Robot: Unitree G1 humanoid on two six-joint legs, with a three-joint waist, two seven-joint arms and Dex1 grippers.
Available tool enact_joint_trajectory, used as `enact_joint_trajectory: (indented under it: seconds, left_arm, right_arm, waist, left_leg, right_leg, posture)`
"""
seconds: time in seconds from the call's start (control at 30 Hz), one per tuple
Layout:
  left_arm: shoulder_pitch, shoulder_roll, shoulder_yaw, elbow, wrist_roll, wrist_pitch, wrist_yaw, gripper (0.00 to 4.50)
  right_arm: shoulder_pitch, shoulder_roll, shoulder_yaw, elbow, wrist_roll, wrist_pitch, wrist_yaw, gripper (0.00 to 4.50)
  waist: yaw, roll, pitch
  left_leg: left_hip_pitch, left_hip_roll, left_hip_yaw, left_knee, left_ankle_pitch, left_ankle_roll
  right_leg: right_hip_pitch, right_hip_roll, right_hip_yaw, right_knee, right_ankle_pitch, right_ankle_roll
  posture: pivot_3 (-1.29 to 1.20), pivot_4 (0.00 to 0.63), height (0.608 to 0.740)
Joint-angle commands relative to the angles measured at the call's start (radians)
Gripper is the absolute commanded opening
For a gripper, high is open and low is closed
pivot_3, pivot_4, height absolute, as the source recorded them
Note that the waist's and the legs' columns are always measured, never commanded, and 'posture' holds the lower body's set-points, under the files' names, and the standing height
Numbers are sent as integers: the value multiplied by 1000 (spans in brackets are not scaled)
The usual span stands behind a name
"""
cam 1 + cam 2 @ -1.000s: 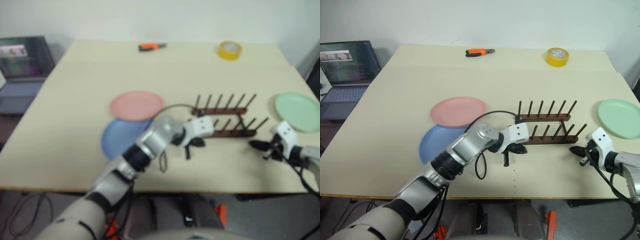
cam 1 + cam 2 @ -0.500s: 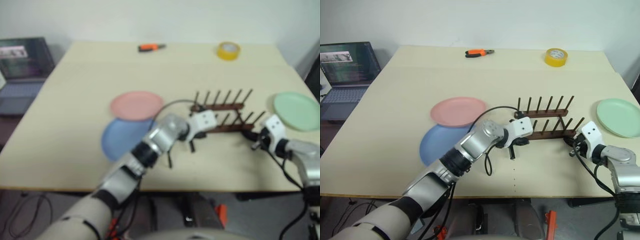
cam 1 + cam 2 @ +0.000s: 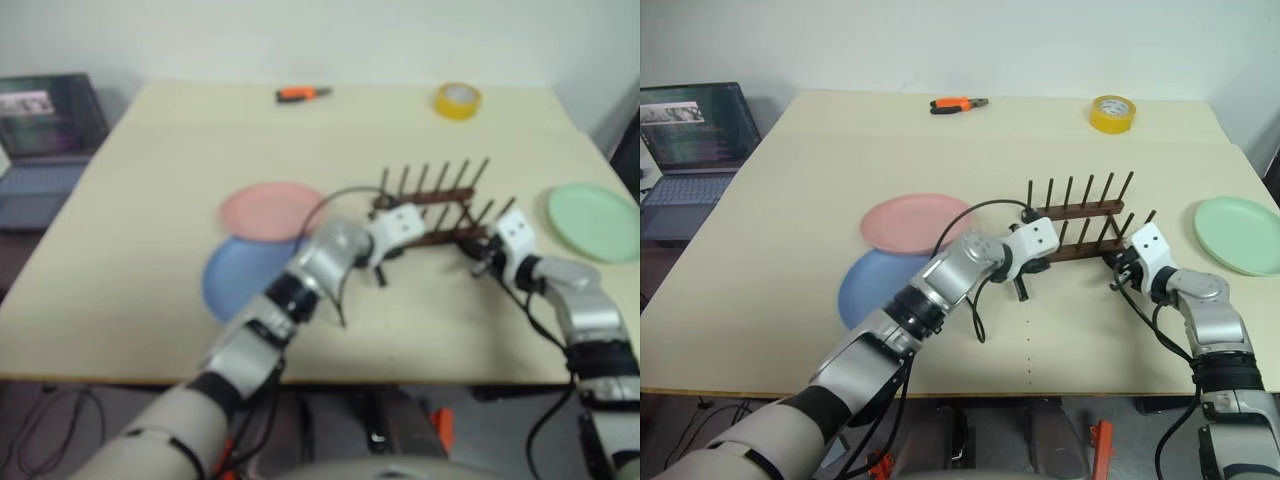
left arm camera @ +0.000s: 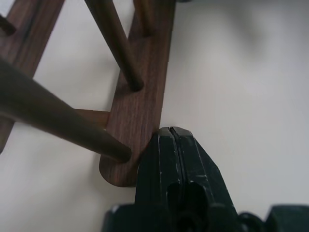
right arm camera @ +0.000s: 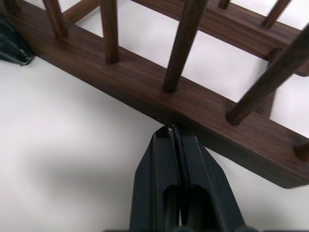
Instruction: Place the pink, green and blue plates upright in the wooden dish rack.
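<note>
The wooden dish rack (image 3: 1080, 226) stands near the middle of the table (image 3: 790, 220), a little right of centre, with its two rails running left to right and its thin pegs pointing up. No plate sits between the pegs; every slot is bare.

The left gripper (image 3: 1026, 268) rests at the rack's left end. Its two black fingers are pressed flat together, holding nothing, and in the left wrist view their tip (image 4: 173, 133) touches the side of the near rail close to its rounded end. The right gripper (image 3: 1120, 272) sits at the rack's right end on the near side. Its fingers are likewise closed tight with nothing between them, and in the right wrist view their tip (image 5: 170, 129) meets the near rail's long face below a peg.

The pink plate (image 3: 916, 222) lies flat to the left of the rack, its near edge overlapping the blue plate (image 3: 872, 288), which lies flat nearer the table's front edge. The green plate (image 3: 1240, 234) lies flat well to the right of the rack, close to the table's right edge.

A yellow tape roll (image 3: 1112, 112) and an orange-handled tool (image 3: 958, 103) lie at the far side. A laptop (image 3: 692, 135) stands beyond the table's left edge.
</note>
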State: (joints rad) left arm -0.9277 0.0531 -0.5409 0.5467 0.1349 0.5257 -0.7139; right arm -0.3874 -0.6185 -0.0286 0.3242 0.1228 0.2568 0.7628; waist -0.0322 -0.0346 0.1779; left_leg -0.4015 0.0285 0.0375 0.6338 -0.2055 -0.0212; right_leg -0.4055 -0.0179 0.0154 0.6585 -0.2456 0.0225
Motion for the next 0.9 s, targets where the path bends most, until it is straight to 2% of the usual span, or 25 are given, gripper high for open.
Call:
enact_joint_trajectory:
  seconds: [0.03, 0.33, 0.47, 0.63, 0.9]
  left_arm:
    - [-36, -6, 25, 49, 33, -40, 39, 0]
    - [-45, -10, 58, 99, 38, -65, 57, 0]
    - [-39, -7, 65, 54, 26, -42, 37, 0]
    - [-15, 74, 99, -215, -25, 103, -66, 0]
    - [-27, 187, 158, -448, -79, 245, -128, 0]
  right_arm:
    - [-36, 5, 1, 7, -7, -33, -4, 56]
    - [-76, 17, 8, 61, -23, -63, -3, 56]
    - [-78, 15, 7, 50, -15, -56, 13, 56]
    - [39, -98, -8, -263, 115, 153, 193, 56]
    - [100, -224, -39, -485, 196, 286, 251, 56]
  waist:
    - [0, 0, 0]
    - [-1, 0, 0]
    - [-1, 0, 0]
    - [0, 1, 1]
    - [2, 1, 1]
  left_leg:
    - [0, 0, 0, 0, 0, 0]
    - [0, 0, 1, 0, 0, 0]
    - [0, 0, 1, 0, 0, 0]
    - [-2, 0, 0, -2, 0, 0]
    - [-2, 0, -2, -3, 0, 0]
  right_leg:
    - [0, 0, 0, 0, 0, 0]
    - [0, 0, 0, 0, 0, 0]
    - [0, 0, 0, 0, 0, 0]
    - [-3, 0, 1, 0, 0, 0]
    - [-1, 0, -1, -1, -1, -1]
  posture:
    - [0, 150, 740]
    - [0, 150, 740]
    - [0, 150, 740]
    - [0, 150, 740]
    - [0, 150, 740]
